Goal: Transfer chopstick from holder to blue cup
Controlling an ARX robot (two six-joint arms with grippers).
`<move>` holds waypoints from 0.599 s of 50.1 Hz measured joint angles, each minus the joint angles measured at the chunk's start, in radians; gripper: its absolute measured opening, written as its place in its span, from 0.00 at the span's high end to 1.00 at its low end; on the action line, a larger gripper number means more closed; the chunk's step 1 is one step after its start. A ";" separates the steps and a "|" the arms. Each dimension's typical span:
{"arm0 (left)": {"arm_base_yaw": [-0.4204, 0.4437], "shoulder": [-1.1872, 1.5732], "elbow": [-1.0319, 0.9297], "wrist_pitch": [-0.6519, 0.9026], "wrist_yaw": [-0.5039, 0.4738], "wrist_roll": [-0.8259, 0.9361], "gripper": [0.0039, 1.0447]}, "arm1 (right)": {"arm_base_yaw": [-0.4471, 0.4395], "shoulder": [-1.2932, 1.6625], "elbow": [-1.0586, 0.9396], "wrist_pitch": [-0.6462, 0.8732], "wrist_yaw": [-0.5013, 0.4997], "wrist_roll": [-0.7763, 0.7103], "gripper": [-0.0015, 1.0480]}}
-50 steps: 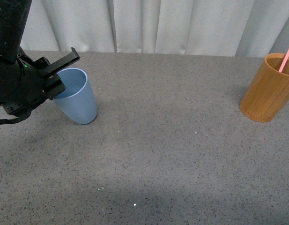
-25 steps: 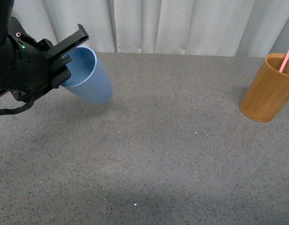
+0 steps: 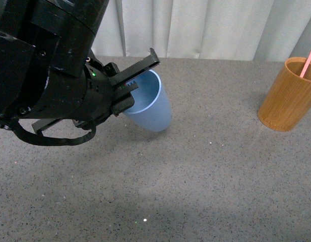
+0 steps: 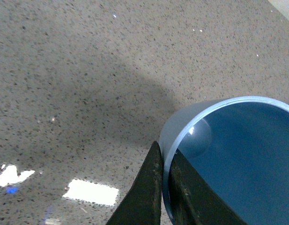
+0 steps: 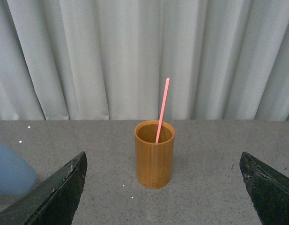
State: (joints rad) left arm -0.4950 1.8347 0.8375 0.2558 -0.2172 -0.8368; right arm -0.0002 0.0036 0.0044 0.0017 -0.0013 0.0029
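My left gripper (image 3: 134, 85) is shut on the rim of the light-blue cup (image 3: 151, 108) and holds it tilted above the grey table, left of centre. In the left wrist view the two fingers pinch the cup's wall (image 4: 181, 126). The brown-orange holder (image 3: 289, 96) stands at the far right with one pink chopstick (image 3: 309, 58) leaning in it. In the right wrist view the holder (image 5: 154, 157) stands upright ahead with the chopstick (image 5: 162, 110) rising from it. My right gripper (image 5: 163, 187) is open and empty, well short of the holder. The cup's side shows at that view's edge (image 5: 11, 171).
A grey speckled table (image 3: 205, 176) carries everything. A white pleated curtain (image 3: 205, 25) hangs along its far edge. The stretch of table between cup and holder is bare.
My left arm has lifted the blue cup off the table and carried it right toward the table's middle, tilting it. The holder and chopstick have not moved.
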 joint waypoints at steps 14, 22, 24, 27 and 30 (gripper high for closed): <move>-0.021 0.069 0.064 -0.010 0.019 -0.019 0.97 | 0.000 0.000 0.000 0.000 0.000 0.000 0.09; -0.029 0.084 0.070 -0.019 0.018 -0.019 0.97 | 0.000 0.000 0.000 0.000 0.000 0.000 0.09; -0.031 0.089 0.070 -0.019 0.019 -0.019 0.97 | 0.000 0.000 0.000 0.000 0.000 0.000 0.09; -0.031 0.090 0.070 -0.019 0.018 -0.019 0.97 | 0.000 0.000 0.000 0.000 0.000 0.000 0.09; -0.032 0.090 0.070 -0.019 0.019 -0.019 0.97 | 0.000 0.000 0.000 0.000 0.000 0.000 0.09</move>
State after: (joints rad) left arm -0.5266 1.9251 0.9077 0.2367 -0.1986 -0.8555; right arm -0.0002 0.0036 0.0044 0.0017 -0.0013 0.0029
